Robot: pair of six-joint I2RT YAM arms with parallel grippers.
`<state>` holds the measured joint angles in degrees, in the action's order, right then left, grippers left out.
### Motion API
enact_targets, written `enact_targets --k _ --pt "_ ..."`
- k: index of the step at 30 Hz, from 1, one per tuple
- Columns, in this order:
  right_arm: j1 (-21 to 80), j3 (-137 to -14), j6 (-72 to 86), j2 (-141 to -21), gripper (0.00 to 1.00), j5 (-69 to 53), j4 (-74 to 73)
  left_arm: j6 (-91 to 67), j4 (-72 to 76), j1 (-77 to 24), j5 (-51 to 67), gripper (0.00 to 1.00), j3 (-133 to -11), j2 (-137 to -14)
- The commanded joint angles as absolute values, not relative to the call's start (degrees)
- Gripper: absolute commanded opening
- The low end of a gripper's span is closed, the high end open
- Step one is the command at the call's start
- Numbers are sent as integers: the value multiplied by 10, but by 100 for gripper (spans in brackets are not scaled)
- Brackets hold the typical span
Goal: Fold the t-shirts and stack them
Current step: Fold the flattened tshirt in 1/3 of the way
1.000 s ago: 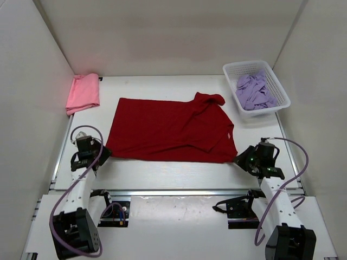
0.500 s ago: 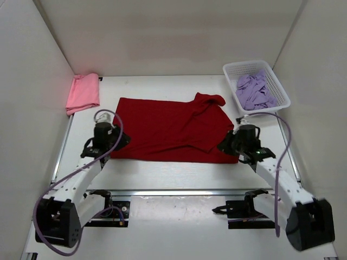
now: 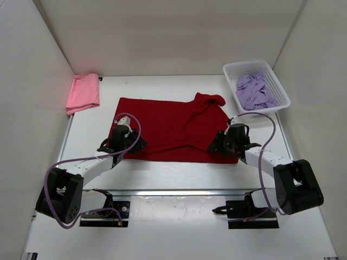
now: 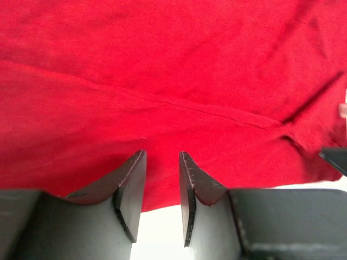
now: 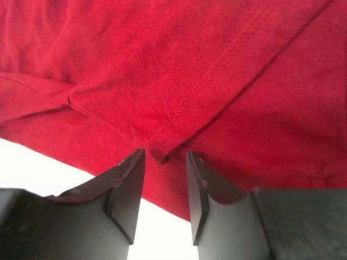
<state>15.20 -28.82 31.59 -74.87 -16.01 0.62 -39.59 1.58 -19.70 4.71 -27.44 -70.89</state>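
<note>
Plain dark red shirt (image 3: 168, 130), pink shirt (image 3: 83, 92), lavender shirt (image 3: 255, 92), white mesh basket (image 3: 246, 63).

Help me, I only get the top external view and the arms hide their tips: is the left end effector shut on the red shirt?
Observer: No. The left wrist view shows the left end effector open, fingers apart at the near edge of the red shirt.
Operator: And the right?
Observer: The right end effector is open too, a stitched hem running to its gap.
Operator: Anything pinched?
Observer: Not visibly; white table shows between the left fingers.
</note>
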Motion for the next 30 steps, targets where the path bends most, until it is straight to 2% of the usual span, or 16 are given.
enact_targets --k 1,5,11,13,15,18,22,27,30 --pt "156 -278 330 -758 35 -170 69 -415 69 -210 67 41 -262 -693" --pt "155 -290 330 -784 31 -190 74 -414 73 -213 62 42 -247 -680" --pt "156 -296 343 -808 33 -202 83 -418 85 -202 76 42 -229 -682" --pt "157 -304 342 -811 19 -216 84 -422 89 -199 80 42 -230 -680" --pt "160 -320 340 -823 10 -213 84 -418 91 -200 84 42 -235 -680" --pt "165 -358 340 -845 5 -221 73 -421 89 -201 85 42 -239 -682" --pt "173 -409 342 -874 4 -218 68 -425 91 -211 86 41 -237 -683" --pt "184 -541 326 -949 3 -183 36 -428 87 -213 84 41 -235 -682" --pt "199 -610 316 -995 7 -175 16 -430 86 -208 81 41 -235 -671"
